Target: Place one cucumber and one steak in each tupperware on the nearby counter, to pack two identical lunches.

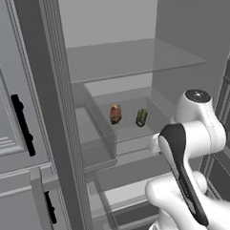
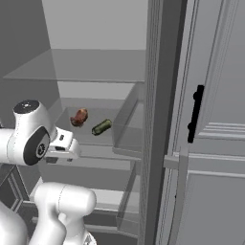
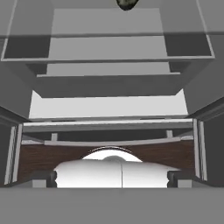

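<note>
Inside an open grey fridge, a reddish-brown steak (image 1: 116,113) (image 2: 79,116) and a short dark green cucumber (image 1: 141,117) (image 2: 101,127) lie side by side on a glass-walled shelf, the steak to the left. The cucumber's end (image 3: 127,3) peeks in at the top edge of the hand view. My gripper (image 3: 112,177) is open, its two dark fingertips (image 3: 43,177) spread wide with nothing between them, and it points down at the lower shelves, in front of and below the food. The tupperware and the counter are out of view.
A glass shelf (image 1: 133,58) spans the fridge above the food, and clear drawers (image 1: 130,188) sit below. Grey panelled doors with black handles (image 1: 22,124) (image 2: 195,112) flank the opening. A dark upright post (image 2: 160,119) borders the fridge on the right.
</note>
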